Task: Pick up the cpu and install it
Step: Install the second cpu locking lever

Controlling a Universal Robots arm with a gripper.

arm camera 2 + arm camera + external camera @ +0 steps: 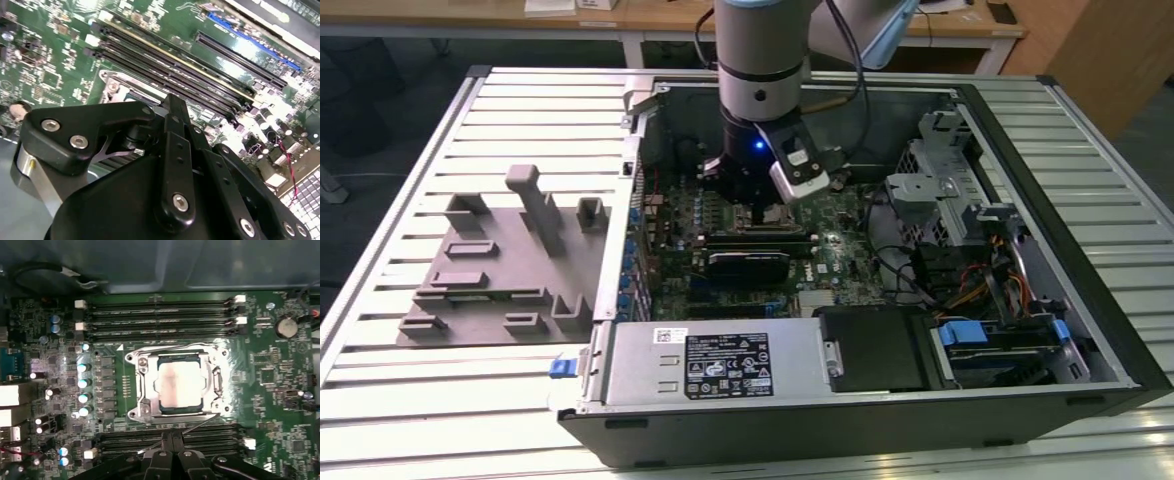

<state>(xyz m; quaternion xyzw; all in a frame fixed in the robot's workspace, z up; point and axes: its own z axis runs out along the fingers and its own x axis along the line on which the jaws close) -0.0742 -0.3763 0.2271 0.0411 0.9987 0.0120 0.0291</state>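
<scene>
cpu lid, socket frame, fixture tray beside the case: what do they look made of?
cpu: lid looks like bright bare metal; it glares near white under the light.
Socket frame: seemingly polished or plated metal, with mirror-like highlights along its edges.
Fixture tray: probably matte grey plastic, uniform and glare-free, though painted metal can't be ruled out.

Memory slots [157, 320] flank the socket frame [177, 385].

Slatted metal table [400, 400]; wooden desks [640, 20] behind, perhaps dark floor
</scene>
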